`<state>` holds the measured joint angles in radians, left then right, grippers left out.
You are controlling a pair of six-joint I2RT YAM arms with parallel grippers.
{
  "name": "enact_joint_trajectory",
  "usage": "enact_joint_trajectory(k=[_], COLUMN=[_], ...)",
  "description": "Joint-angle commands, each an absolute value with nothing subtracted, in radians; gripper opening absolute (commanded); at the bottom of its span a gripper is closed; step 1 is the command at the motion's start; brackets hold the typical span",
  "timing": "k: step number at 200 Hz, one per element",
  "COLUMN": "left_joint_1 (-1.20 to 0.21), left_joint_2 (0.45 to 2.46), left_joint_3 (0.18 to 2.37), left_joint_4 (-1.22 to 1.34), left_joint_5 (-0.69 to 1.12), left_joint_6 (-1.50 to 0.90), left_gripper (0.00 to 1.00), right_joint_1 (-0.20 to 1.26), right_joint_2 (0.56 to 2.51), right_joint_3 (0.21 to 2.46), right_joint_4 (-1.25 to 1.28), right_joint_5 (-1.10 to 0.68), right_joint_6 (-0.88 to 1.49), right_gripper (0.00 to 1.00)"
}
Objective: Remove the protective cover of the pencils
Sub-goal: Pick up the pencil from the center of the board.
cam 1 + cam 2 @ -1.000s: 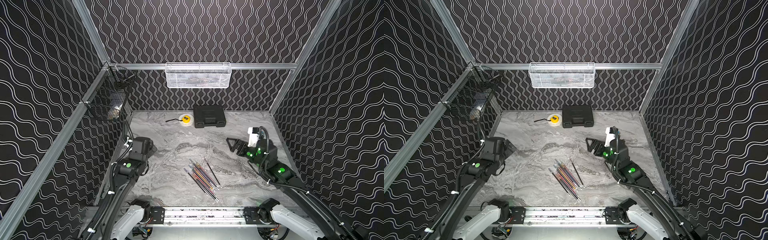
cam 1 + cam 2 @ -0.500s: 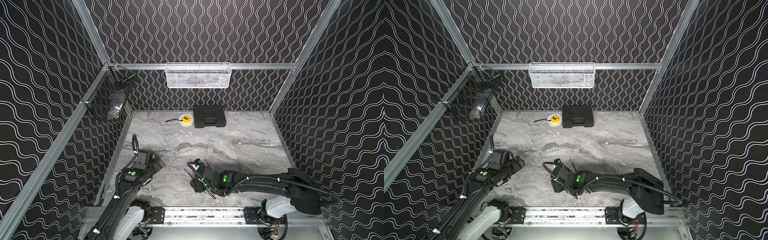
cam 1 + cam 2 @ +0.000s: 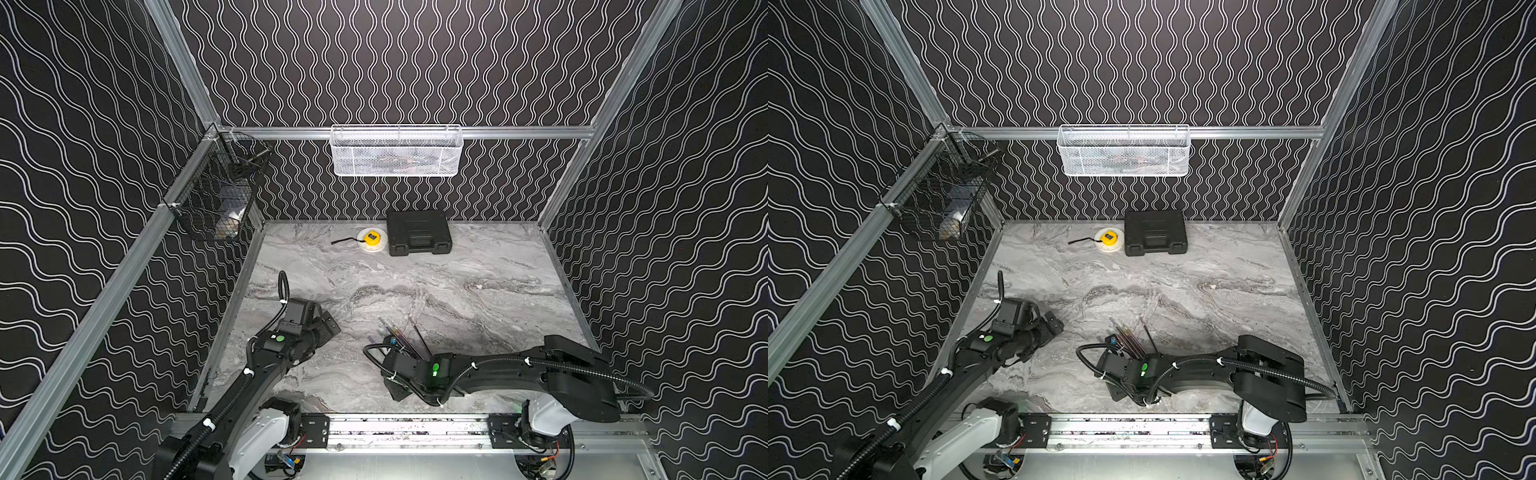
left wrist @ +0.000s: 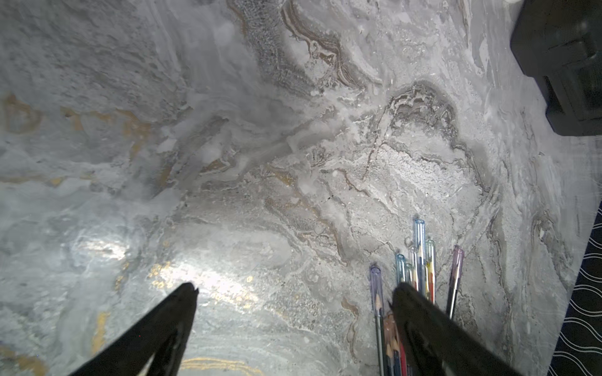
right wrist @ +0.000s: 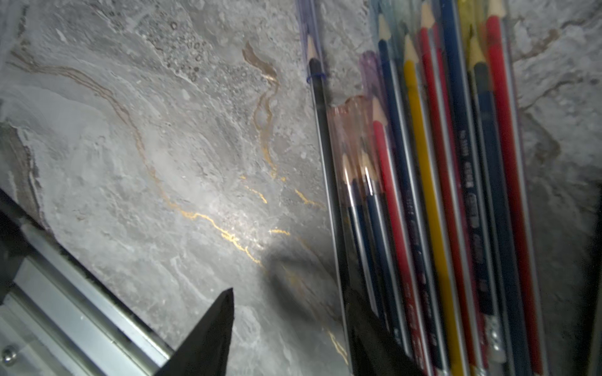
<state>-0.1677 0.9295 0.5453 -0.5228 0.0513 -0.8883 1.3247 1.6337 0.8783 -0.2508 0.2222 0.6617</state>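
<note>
The pencils [image 3: 401, 336] [image 3: 1129, 338] lie in a loose bundle on the marble table, black, red and one yellow [image 5: 430, 195]. Each tip wears a protective cover, a slim tinted translucent cap: bluish [image 4: 419, 234], purple [image 4: 457, 260], reddish [image 5: 348, 130]. My right gripper [image 3: 401, 390] [image 5: 290, 299] hangs over the bundle's near ends, open, with bare table between its fingers and one finger [image 5: 368, 325] overlapping the pencils. My left gripper [image 3: 328, 328] [image 4: 293, 293] stands wide open to the left of the capped tips, holding nothing; one of its fingers [image 4: 420, 319] hides part of the bundle.
A black case [image 3: 417, 232] [image 4: 570, 65] and a yellow tape measure [image 3: 371, 239] sit at the back wall. A white mesh basket [image 3: 397, 151] and a black wire basket [image 3: 216, 199] hang on the walls. The aluminium rail [image 3: 415, 428] [image 5: 81, 309] runs along the front edge.
My right arm has swung from the right side across the front, down to the pencils' near ends, and its jaws have narrowed. My left arm has come forward and right toward the capped tips.
</note>
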Motion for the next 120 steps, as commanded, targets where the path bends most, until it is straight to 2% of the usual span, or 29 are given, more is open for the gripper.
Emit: enact_joint_trajectory(k=[1, 120], left_joint_1=[-0.172, -0.178], left_joint_2=[0.93, 0.839], left_joint_3=[0.56, 0.573], left_joint_4=[-0.508, -0.582], left_joint_5=[0.036, -0.003], left_joint_6=[-0.905, -0.921], left_gripper=[0.97, 0.95], right_joint_1=[1.325, 1.326], right_joint_2=[1.644, 1.694], right_joint_3=[0.901, 0.922], right_joint_4=[-0.274, -0.339], right_joint_5=[0.232, 0.277], right_joint_6=[0.672, 0.691], right_gripper=[0.54, 0.5])
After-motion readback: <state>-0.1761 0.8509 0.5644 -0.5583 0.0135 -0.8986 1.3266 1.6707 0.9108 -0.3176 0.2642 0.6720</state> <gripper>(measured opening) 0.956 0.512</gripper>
